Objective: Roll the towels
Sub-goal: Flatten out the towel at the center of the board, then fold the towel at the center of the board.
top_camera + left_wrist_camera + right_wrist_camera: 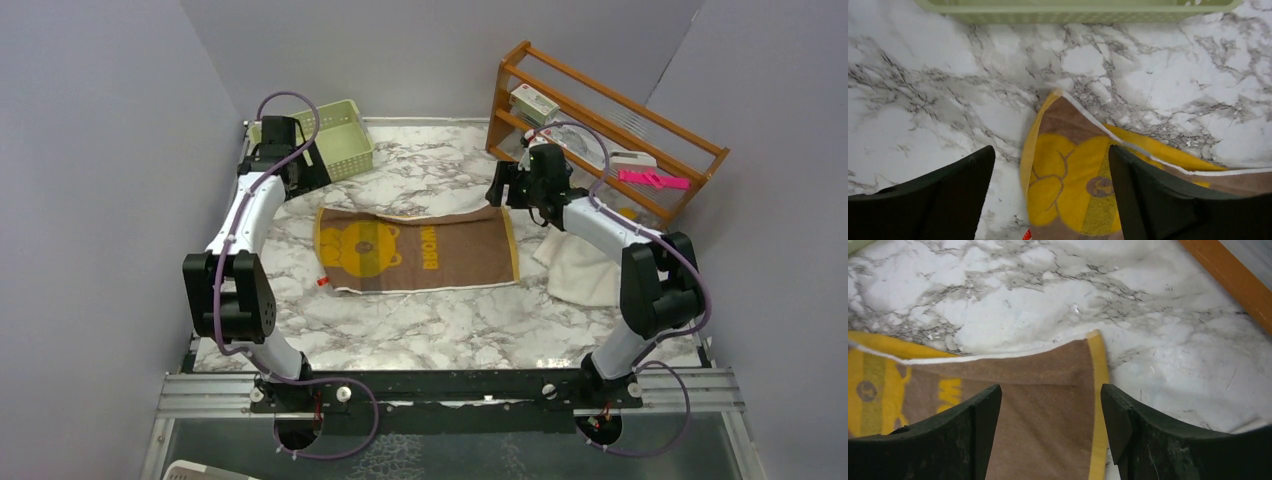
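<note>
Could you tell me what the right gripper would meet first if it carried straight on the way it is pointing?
Most likely the brown towel: its yellow-edged far corner lies between the open fingers of the right gripper, flat on the marble table. Depth is unclear.

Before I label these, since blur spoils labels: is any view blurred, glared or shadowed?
Top external: evenly lit, sharp, no glare on the marble table. Left wrist: the yellow-brown towel reads clearly, the near fingers dark and soft. Right wrist: the same, fingers underexposed, towel edge sharp.
</note>
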Controlling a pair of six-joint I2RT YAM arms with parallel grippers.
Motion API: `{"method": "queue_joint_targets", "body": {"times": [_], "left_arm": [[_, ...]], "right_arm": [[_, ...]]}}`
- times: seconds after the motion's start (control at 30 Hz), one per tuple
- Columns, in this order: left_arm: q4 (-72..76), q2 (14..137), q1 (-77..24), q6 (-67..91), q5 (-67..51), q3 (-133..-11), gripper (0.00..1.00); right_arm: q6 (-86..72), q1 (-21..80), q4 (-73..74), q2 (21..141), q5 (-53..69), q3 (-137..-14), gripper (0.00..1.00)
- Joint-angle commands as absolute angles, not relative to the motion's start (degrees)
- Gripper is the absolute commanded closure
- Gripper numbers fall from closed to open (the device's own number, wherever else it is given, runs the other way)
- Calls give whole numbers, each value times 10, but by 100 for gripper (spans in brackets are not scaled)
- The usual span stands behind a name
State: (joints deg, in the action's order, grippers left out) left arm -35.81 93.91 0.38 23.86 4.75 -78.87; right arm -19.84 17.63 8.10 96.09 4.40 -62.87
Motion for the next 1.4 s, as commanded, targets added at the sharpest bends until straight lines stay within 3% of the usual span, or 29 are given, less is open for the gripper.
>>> {"method": "queue_joint_targets", "body": {"times": [0.0, 0.1, 0.23, 0.4, 0.63, 0.8, 1.07, 1.37], "left_arm": [[-342, 900, 6, 226, 41, -799, 10], [-323, 847, 7, 242, 2, -713, 10], [-276, 782, -6, 281, -71, -571, 17], [-260, 756, -11, 293, -77, -477, 20], [-252, 780, -11, 287, -81, -497, 20], [-261, 800, -11, 272, -68, -513, 19], [-248, 837, -12, 277, -99, -498, 19], [-186, 846, -42, 307, -150, -484, 39]], "right_arm": [[-184, 178, 15, 933, 98, -620, 25], [-203, 191, -38, 891, 158, -542, 25], [-235, 210, -59, 891, 194, -462, 25], [-264, 205, -76, 910, 213, -410, 26], [-286, 134, -75, 952, 251, -396, 26], [-284, 64, -42, 940, 208, -391, 26], [-295, 56, -29, 930, 157, -391, 26], [-290, 56, -31, 919, 151, -380, 26]]}}
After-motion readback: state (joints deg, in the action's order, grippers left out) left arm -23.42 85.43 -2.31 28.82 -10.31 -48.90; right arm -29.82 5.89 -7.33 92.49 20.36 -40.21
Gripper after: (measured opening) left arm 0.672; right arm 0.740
